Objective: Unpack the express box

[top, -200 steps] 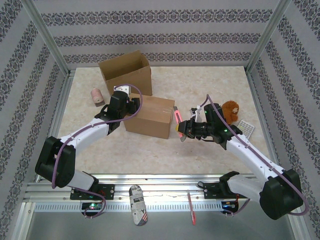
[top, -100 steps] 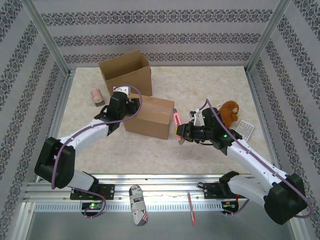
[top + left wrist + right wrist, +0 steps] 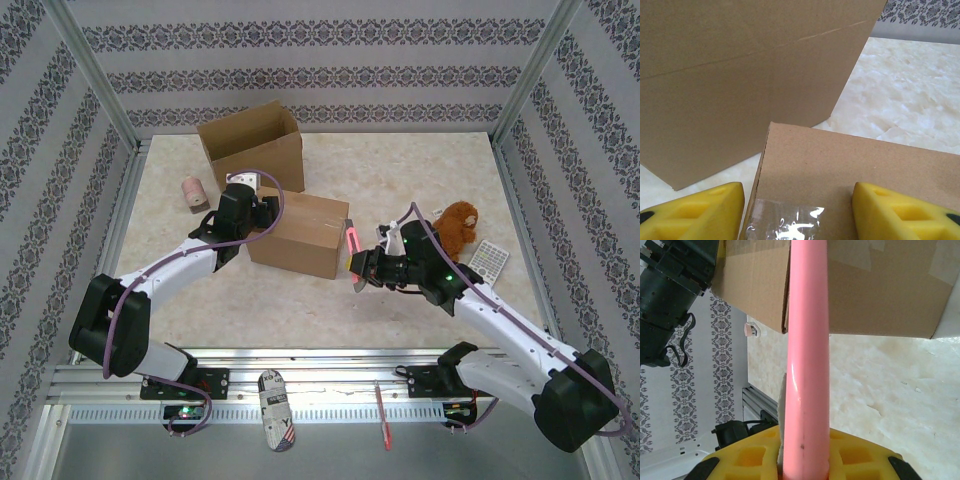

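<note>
The sealed express box is set at mid-table, just in front of an open carton. The left gripper is held over its taped top edge, the yellow fingers spread well apart and closed on nothing. A pink rod-like tool is clamped in the right gripper and pointed at the box's right end. It is close beside the box, though contact cannot be told.
</note>
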Available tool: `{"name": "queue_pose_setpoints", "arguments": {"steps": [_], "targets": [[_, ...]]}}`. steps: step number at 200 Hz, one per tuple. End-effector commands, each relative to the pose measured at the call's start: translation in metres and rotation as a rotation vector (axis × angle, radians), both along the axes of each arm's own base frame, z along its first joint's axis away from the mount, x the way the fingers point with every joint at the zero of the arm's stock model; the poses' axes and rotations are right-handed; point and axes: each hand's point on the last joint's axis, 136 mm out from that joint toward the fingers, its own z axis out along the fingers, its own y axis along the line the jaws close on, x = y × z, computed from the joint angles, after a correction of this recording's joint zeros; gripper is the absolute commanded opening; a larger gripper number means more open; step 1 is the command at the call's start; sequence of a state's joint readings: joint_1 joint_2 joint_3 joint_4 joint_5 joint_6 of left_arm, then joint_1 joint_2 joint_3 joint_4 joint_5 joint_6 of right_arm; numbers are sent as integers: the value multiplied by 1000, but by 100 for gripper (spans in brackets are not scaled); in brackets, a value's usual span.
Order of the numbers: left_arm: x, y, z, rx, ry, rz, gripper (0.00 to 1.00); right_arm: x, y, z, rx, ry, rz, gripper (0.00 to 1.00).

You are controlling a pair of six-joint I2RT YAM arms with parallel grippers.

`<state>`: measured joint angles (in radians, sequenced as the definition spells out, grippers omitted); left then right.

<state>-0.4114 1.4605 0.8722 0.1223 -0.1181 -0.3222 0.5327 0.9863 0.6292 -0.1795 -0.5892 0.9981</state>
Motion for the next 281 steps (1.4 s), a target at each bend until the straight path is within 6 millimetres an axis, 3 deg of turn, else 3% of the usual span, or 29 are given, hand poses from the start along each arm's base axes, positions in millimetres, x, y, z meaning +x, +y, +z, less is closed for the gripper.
{"name": "queue_pose_setpoints", "arguments": {"steps": [1,214,242,281], "targets": [[-71,31,-121,197,437,10,59,-27,10,-1,37,49,89,0],[-71,30,-124,201,445,11,59,-55,11,-3,73,44,59,0],[-68,26,-114,179,430,2,59,-51,-1,0,13,0,13,0],[-58,14,-66,115,351,-30,64,-36,-31,20,-100,-134,-88,0]]}}
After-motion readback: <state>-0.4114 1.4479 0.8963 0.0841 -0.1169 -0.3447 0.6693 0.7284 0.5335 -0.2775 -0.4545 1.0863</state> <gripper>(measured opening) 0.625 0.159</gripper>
